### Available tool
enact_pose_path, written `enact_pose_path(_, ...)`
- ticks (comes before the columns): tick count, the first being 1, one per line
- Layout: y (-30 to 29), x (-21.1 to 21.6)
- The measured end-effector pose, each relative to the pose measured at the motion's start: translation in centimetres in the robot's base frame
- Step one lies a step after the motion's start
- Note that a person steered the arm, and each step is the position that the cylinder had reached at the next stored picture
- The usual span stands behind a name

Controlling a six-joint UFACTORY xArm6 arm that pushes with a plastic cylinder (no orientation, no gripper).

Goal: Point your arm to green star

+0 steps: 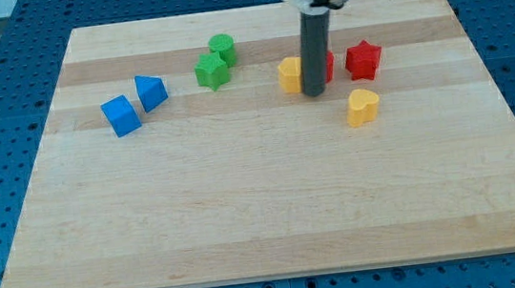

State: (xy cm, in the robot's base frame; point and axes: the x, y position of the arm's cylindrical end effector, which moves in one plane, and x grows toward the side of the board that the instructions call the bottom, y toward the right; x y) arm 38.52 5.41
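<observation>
The green star (211, 70) lies on the wooden board (264, 201) at the view's upper middle, touching a green round block (222, 48) just above and to its right. My tip (314, 91) stands well to the right of the green star. It is between a yellow block (290, 74) on its left and a red block (329, 65) that the rod partly hides.
A red star (363, 59) lies right of the rod. A yellow heart (362, 107) lies below and to the right of my tip. A blue cube (120, 116) and a blue triangular block (150, 92) sit at the view's left.
</observation>
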Motion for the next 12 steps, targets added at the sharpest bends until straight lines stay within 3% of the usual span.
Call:
enact_pose_path(2,-3.8,0.0)
enact_pose_path(5,-2.3,11.0)
enact_pose_path(6,3.1,11.4)
enact_pose_path(7,2.4,11.4)
enact_pose_path(9,-4.0,11.1)
enact_pose_path(12,-9.8,5.6)
